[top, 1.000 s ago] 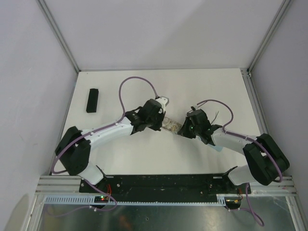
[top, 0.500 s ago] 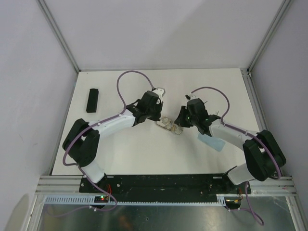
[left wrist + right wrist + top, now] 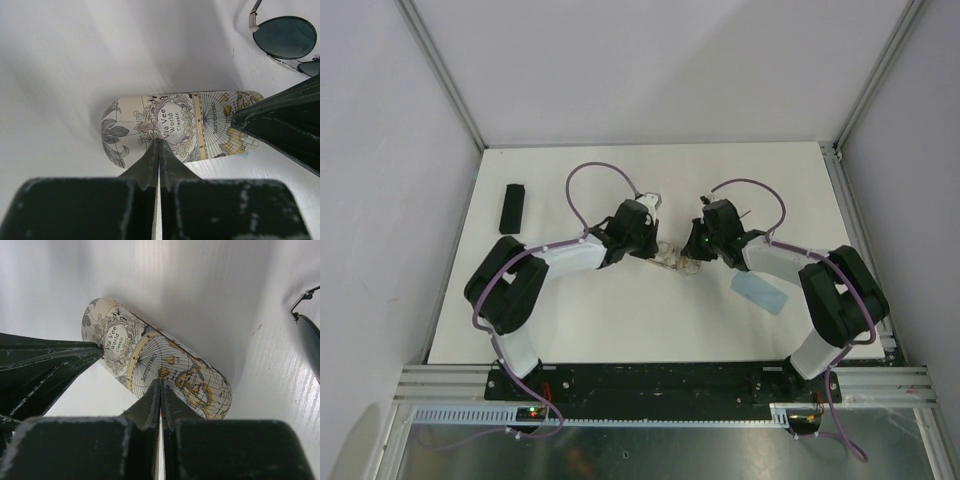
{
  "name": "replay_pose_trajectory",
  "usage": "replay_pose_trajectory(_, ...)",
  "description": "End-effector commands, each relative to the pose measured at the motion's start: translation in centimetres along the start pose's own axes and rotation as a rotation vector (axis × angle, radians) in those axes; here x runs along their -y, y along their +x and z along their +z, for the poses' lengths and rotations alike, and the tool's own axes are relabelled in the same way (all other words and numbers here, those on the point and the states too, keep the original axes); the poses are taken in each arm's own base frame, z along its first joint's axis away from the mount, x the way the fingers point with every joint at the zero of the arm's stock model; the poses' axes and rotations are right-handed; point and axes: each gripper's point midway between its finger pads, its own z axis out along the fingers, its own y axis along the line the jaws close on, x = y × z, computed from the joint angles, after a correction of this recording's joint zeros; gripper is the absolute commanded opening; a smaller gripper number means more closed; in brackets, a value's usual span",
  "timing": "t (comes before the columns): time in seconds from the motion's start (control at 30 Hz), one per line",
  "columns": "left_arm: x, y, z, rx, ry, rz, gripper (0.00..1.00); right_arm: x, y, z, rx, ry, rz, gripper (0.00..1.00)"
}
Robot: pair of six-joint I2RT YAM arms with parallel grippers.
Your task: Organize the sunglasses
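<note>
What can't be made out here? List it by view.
- Sunglasses: left wrist view, second lens cut off by the right edge; right wrist view, only a sliver at the edge.
- Patterned case: top view, partly hidden by left gripper and right gripper; contents unseen anywhere.

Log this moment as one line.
left hand: shut | right hand: shut | both at patterned case | wire sunglasses: unheld, beside case

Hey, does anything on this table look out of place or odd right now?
Yes: the wire-frame sunglasses lie loose on the table, beside the map-patterned case, which looks shut. A pale blue sheet lies askew at the near right. Nothing looks spilled or broken.
</note>
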Motion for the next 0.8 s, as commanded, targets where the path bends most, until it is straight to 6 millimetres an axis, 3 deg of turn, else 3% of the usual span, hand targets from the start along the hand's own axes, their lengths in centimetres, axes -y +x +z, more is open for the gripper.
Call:
replay_pose_trajectory(0.0,-1.4,4.6,0.9,-0.097,-0.023,-0.038,0.0,2.8,3.7,0.9,-0.113,0.097,-0.001,0.0)
replay_pose_trajectory(0.17,-1.1,3.0,0.1,-0.055,-0.016,-0.023,0.0,1.8,1.9,-0.2,-0.06,0.058,-0.033,0.04)
replay_pose_trajectory(0.37,-0.1,0.1,-1.4,0.016,0.02,-0.007,0.0,2.6,-1.3,-1.1,-0.01,0.094,-0.058,0.09)
replay_pose_trajectory(0.6,0.3,-2.1,-4.1,0.082,0.036,-0.026,0.01,4.6,0.4,0.3,-0.082,0.191,-0.061,0.05)
replay_pose_trajectory(0.77,-0.8,-3.5,-7.0,0.139,0.039,-0.075,0.02,3.8,2.0,0.4,-0.113,0.204,-0.1,0.04)
